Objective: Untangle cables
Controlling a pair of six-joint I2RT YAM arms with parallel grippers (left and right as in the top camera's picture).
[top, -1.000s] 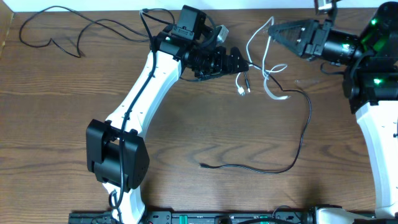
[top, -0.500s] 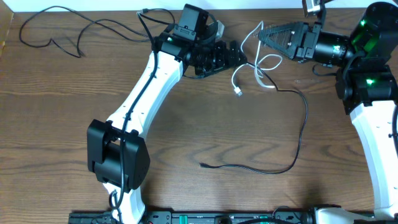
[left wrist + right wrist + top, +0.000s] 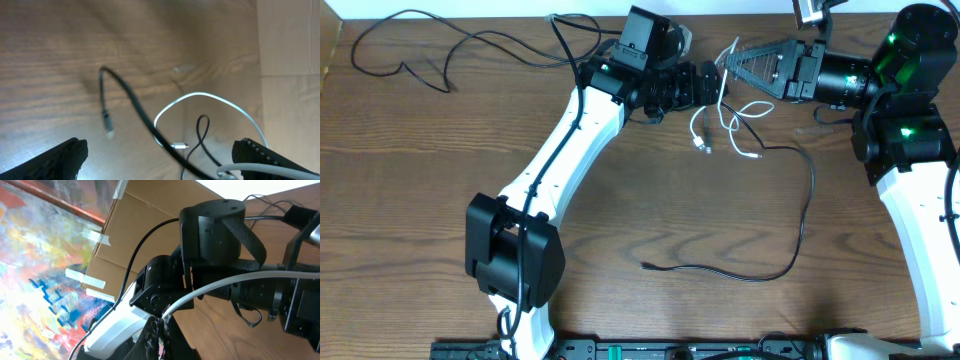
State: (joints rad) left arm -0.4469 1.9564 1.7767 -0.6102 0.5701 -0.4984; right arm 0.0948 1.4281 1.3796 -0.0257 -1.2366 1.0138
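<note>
The white cable (image 3: 698,125) hangs in loops between my two grippers at the back of the table. My right gripper (image 3: 725,62) is shut on it; the right wrist view shows the cord (image 3: 225,285) pinched at the fingertips (image 3: 162,322). My left gripper (image 3: 712,82) is lower than the right one, jaws wide open (image 3: 160,152), with the white cable (image 3: 200,94) and a black cable (image 3: 130,95) passing between and below them. That long black cable (image 3: 810,195) trails from the white loops to the table's middle. A second black cable (image 3: 472,38) lies apart at the back left.
The left arm's white links (image 3: 555,150) stretch diagonally across the left half of the table. The right arm's base (image 3: 920,220) stands at the right edge. A cardboard wall and a painted picture show behind in the right wrist view.
My right gripper has moved left with the white cable toward the left gripper. The left gripper shifted toward the back of the table. The white loops have bunched up closer under both.
</note>
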